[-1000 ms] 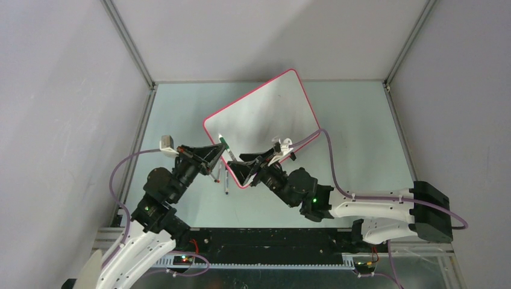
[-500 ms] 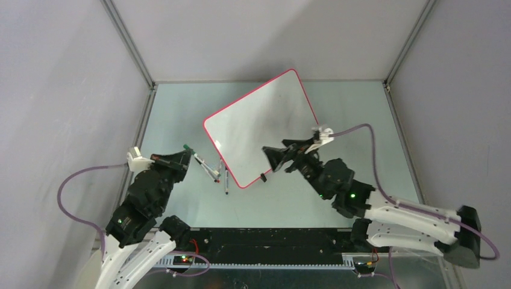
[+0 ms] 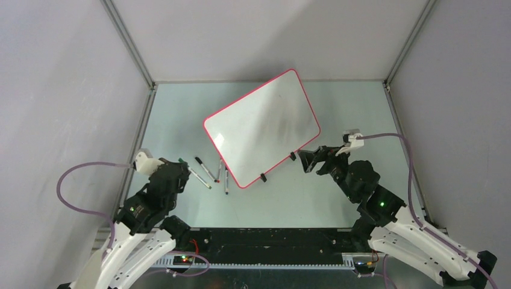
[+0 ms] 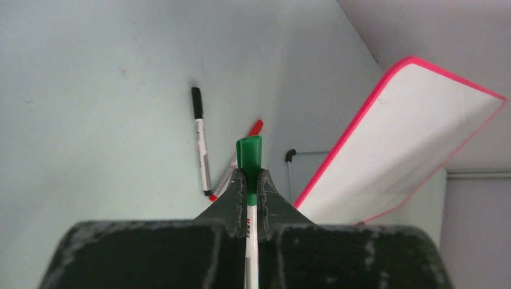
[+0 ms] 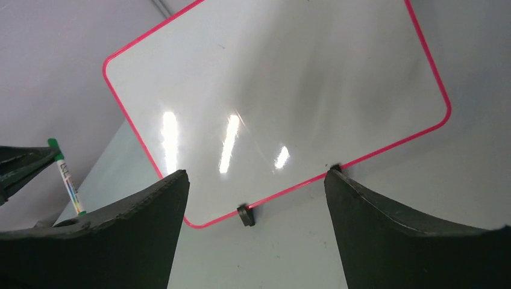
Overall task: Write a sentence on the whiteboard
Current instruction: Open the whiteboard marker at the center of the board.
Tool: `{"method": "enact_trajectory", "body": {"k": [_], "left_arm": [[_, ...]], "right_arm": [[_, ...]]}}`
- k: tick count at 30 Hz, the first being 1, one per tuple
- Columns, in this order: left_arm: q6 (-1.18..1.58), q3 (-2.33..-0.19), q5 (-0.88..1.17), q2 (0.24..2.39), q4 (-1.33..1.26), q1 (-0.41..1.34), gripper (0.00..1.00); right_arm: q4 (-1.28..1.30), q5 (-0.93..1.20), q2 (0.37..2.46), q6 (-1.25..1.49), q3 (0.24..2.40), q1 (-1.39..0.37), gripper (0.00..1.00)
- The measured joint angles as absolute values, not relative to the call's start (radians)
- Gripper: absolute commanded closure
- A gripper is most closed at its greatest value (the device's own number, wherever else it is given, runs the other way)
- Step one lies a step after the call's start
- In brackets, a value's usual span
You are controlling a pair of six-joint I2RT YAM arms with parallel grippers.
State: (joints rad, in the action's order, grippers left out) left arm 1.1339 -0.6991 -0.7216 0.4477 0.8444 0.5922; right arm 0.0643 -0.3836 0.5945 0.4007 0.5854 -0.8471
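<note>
Whiteboard [image 5: 289, 90], glare-streaked, top edge cut off

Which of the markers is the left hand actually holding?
The green-capped marker, pinched upright in the left hand. The black-capped marker and the red-capped marker lie loose on the table, untouched.

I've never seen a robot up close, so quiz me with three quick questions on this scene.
1. True or false: the whiteboard already has words on it.
2. What does the left gripper hold? A) a sponge B) a green-capped marker C) nothing
3. Fill in: the right gripper is ____ (open or shut).
Key: 1 false, no writing shows; 2 B; 3 open.
</note>
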Motion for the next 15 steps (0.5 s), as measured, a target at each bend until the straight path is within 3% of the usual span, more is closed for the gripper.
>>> {"method": "enact_trajectory", "body": {"k": [6,15], "left_arm": [[1.215,-0.629,-0.546,0.402,0.717,0.591,1.00],[1.481,-0.568,-0.261,0.488,0.467,0.591,1.00]], "right_arm": [[-0.021,-0.299,0.633,0.471,0.540,-0.860,0.13],[-0.479,-0.366,0.933,0.409,0.515,-1.183,0.19]]}}
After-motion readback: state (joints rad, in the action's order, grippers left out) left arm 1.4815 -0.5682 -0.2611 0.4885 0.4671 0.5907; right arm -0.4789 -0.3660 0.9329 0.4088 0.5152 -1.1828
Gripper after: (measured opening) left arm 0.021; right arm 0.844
